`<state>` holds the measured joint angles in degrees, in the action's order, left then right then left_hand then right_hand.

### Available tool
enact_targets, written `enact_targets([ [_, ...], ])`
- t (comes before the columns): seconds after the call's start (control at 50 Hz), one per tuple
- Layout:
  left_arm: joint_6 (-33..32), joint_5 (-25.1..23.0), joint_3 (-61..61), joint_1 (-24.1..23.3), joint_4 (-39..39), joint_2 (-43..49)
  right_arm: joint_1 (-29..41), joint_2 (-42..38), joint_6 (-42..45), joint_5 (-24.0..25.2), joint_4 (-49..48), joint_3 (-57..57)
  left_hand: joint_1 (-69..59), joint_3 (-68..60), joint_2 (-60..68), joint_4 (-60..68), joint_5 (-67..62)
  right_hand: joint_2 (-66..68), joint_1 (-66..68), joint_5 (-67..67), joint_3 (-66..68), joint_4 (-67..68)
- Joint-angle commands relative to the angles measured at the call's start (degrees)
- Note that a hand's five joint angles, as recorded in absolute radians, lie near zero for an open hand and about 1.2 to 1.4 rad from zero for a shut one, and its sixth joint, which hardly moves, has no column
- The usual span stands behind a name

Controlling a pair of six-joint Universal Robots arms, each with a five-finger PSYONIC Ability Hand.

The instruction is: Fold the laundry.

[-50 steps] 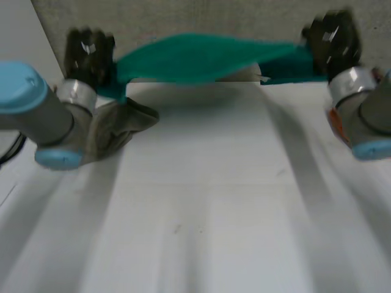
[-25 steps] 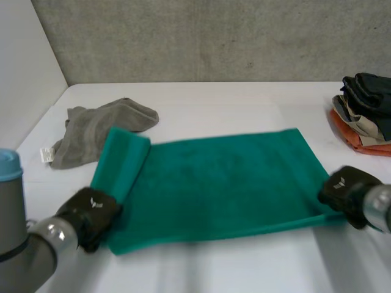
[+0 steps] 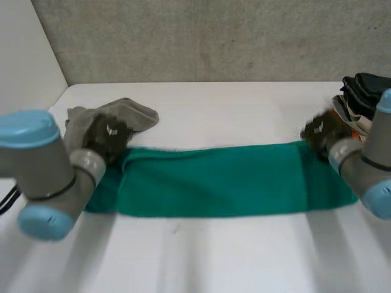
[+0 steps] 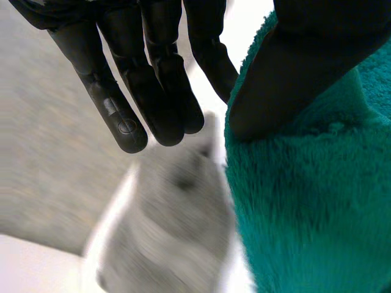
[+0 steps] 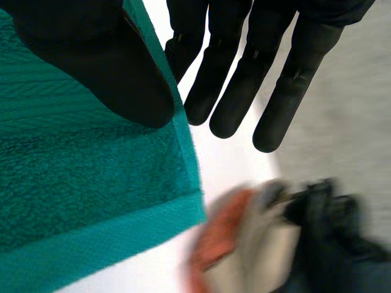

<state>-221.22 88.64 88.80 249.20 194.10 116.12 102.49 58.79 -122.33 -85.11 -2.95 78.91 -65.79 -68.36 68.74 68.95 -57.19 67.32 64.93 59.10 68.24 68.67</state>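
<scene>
Hanging doubled over the table [image 3: 214, 256] middle, 9 to 3 o'clock, the green towel [image 3: 214, 180] is swinging from both hands. At its 10 o'clock corner the left hand [image 3: 107, 137] and at 2 o'clock the right hand [image 3: 321, 131] are pinching the towel's far corners.

Near table [image 3: 201, 256] bare, wide passage; far middle bare too. Grey cloth [image 3: 137, 115] crowds far left, clothes stack [image 3: 365, 97] far right. Green towel [image 3: 214, 180] spans the middle.
</scene>
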Motion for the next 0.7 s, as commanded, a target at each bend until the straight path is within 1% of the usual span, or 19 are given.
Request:
enact_targets([
  [0.02,1.93,0.04,-26.37,-0.03,5.23,4.99,1.83,-2.02,-6.85,-5.94,-15.31,-19.12,-14.21,-11.64,11.26,11.05,-12.81,12.68,15.07,10.9,11.76,11.33],
  [0.04,2.37,0.04,-29.18,-0.12,6.46,4.99,1.92,-0.8,-9.65,-6.56,-20.38,-21.75,-14.21,-11.64,11.26,11.05,-12.81,12.68,15.07,10.9,11.76,11.33],
  [0.06,3.94,0.13,-33.65,-0.03,9.52,4.99,1.83,0.0,-11.07,-6.56,-22.95,-22.21,-14.21,-11.64,11.26,11.05,-12.81,12.68,15.07,10.9,11.76,11.33],
  [0.12,7.2,-0.22,-37.29,0.14,15.5,4.73,1.48,3.59,-14.76,-6.48,-31.55,-22.31,-14.21,-11.64,11.26,11.05,-12.81,12.68,15.07,10.9,11.76,11.33],
  [0.14,10.08,0.13,-38.77,0.93,18.66,4.38,1.31,4.22,-15.04,-6.48,-32.98,-22.13,-14.21,-11.64,11.26,11.05,-12.81,12.68,15.07,10.9,11.76,11.33],
  [0.16,11.42,0.22,-39.22,1.11,20.08,4.11,1.22,4.66,-15.13,-6.39,-33.95,-21.96,-14.21,-11.64,11.26,11.05,-12.81,12.68,15.07,10.9,11.76,11.33],
  [0.2,13.18,-0.04,-39.23,1.37,21.15,3.85,1.13,5.37,-15.22,-6.3,-33.79,-21.34,-14.21,-11.64,11.26,11.05,-12.81,12.68,15.07,10.9,11.76,11.33],
  [0.32,14.42,-0.04,-35.55,1.73,17.11,3.93,1.83,5.63,-15.48,-5.69,-31.94,-18.27,-14.21,-11.64,11.26,11.05,-12.81,12.68,15.07,10.9,11.76,11.33],
  [0.42,14.5,-0.31,-30.36,1.55,16.14,4.2,1.83,5.55,-15.48,-2.71,-31.77,-14.23,-14.21,-11.64,11.26,11.05,-12.81,12.68,15.07,10.9,11.76,11.33],
  [0.48,14.59,-0.4,-26.5,1.29,16.14,4.29,1.31,5.37,-15.48,-1.73,-30.8,-12.47,-14.21,-11.64,11.26,11.05,-12.81,12.68,15.07,10.9,11.76,11.33],
  [0.58,14.68,-0.66,-20.52,1.02,15.17,5.6,0.95,2.83,-15.48,0.19,-26.42,-6.77,-14.21,-11.64,11.26,11.05,-12.81,12.68,15.07,10.9,11.76,11.33],
  [0.64,14.42,-1.54,-14.63,0.93,13.42,7.18,0.95,1.42,-14.96,1.17,-23.95,-3.25,-14.21,-11.64,11.26,11.05,-12.81,12.68,15.07,10.9,11.76,11.33],
  [0.7,14.15,-3.03,-8.22,0.85,10.26,7.71,0.78,0.8,-14.34,1.78,-18.69,1.94,-14.21,-11.64,11.26,11.05,-12.81,12.68,15.07,10.9,11.76,11.33],
])
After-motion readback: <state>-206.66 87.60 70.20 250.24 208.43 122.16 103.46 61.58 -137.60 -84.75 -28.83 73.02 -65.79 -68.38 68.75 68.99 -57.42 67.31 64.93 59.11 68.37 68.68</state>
